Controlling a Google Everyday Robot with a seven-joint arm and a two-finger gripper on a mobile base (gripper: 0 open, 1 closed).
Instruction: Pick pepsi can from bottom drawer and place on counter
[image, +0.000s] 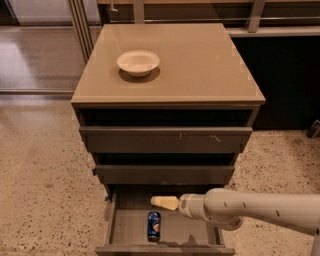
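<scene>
1. Blue metal first: one pepsi can (154, 226) sits inside the bottom drawer (192, 231), left of centre and close to the front wall, its length running front to back in the view.
2. Drawers number three. The top drawer (165, 140) and middle drawer (165, 174) each show a dark gap above their fronts; the bottom one is pulled out farthest and open to above.
3. One claw (161, 202), cream-coloured and tapered, points left over the rear half of the bottom drawer, just behind the can and apart from it. Whether it is open or closed I cannot tell.
4. One pale arm (250, 210) enters from the right and crosses the drawer's right side.
5. One white bowl (138, 62) rests on the tan desk (200, 65), in its left part, set in from both edges. Bare desk surface stretches right of the bowl and in front of it to the front edge.
6. Bare drawer floor lies on both sides of the can, with more of it on the right.
7. Speckled floor (45, 175) spreads to the cabinet's left.
</scene>
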